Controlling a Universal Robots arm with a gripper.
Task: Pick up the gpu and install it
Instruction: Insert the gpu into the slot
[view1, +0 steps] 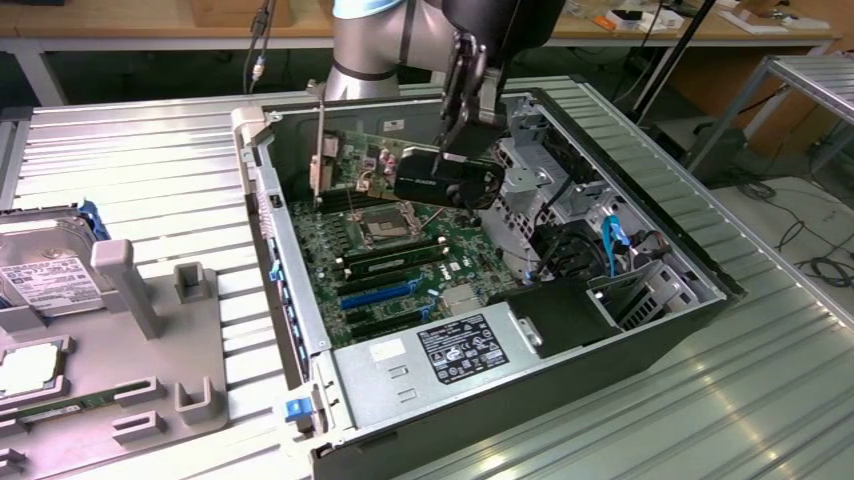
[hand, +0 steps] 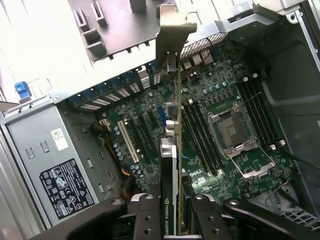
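Observation:
The gpu (view1: 434, 180) hangs inside the open computer case (view1: 283, 300), above the motherboard (view1: 400, 270). My gripper (view1: 457, 148) comes down from above and is shut on the card's upper edge. Its silver bracket (view1: 320, 150) stands upright near the case's rear wall. In the wrist view the gpu (hand: 172, 150) is seen edge-on, running from the bracket (hand: 172, 30) down to my gripper (hand: 173, 217), whose black fingers (hand: 147, 217) press on both sides. The card floats over the expansion slots (hand: 150, 130), apart from them.
A CPU socket (view1: 380, 225), memory sticks (view1: 390, 258) and blue slots (view1: 380, 293) lie on the board. A power supply (view1: 454, 345) fills the case's near end, a drive cage (view1: 547, 190) its far side. A grey fixture (view1: 134, 300) with a hard drive (view1: 40, 275) is on the exterior view's left.

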